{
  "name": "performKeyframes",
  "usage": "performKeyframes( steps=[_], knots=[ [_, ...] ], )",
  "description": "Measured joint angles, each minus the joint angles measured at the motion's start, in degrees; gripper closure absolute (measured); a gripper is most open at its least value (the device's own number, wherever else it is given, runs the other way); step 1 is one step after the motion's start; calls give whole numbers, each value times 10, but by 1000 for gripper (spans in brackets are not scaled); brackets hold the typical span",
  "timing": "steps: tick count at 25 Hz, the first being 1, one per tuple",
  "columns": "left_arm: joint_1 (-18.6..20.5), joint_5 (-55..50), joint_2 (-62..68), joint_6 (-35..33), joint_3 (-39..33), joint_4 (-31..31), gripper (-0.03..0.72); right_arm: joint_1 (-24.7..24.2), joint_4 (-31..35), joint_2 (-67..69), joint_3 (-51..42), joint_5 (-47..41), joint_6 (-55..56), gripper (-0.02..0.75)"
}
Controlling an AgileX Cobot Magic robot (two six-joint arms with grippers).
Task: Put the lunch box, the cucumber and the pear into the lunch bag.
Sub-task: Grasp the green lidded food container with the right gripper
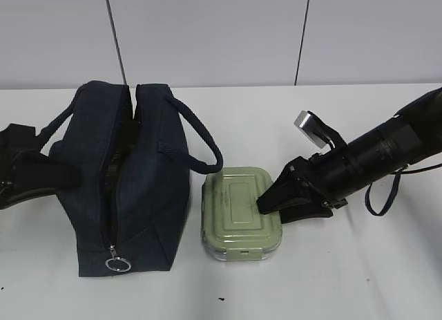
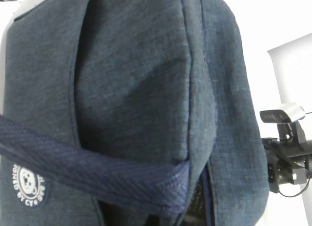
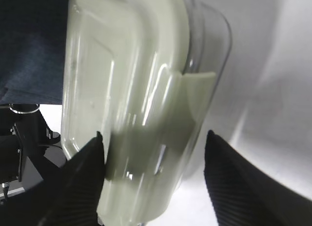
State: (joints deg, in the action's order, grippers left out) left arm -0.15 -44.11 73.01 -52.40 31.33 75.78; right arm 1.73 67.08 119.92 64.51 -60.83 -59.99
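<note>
From the outside camera, the lunch bag (image 1: 128, 182) stood on the white table (image 1: 359, 278) with its top zipper parted and the ring pull (image 1: 118, 265) hanging at its near end. The lunch box (image 1: 242, 215) lay flat just beside the bag's right side. The right gripper (image 1: 271, 202) reached over the box's right edge, jaws spread. The left gripper (image 1: 27, 176) sat against the bag's left side. At the left wrist, navy fabric and a handle strap (image 2: 97, 172) filled the frame; the jaws were clenched. At the right wrist, the fingers (image 3: 83, 182) straddled the box (image 3: 141, 113) with the jaws released, one finger against the lid.
</note>
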Motion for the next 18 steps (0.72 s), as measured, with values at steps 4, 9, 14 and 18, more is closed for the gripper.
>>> performKeyframes(
  steps=[4, 9, 14, 18],
  knots=[
    [0, -1, 0, 0, 0, 0, 706, 0, 2, 0, 0, 0, -5, 247],
    [0, -1, 0, 0, 0, 0, 706, 0, 4, 0, 0, 0, -6, 246],
    [0, -1, 0, 0, 0, 0, 706, 0, 4, 0, 0, 1, -7, 127],
    [0, -1, 0, 0, 0, 0, 706, 0, 8, 1, 0, 4, -7, 83]
  ],
)
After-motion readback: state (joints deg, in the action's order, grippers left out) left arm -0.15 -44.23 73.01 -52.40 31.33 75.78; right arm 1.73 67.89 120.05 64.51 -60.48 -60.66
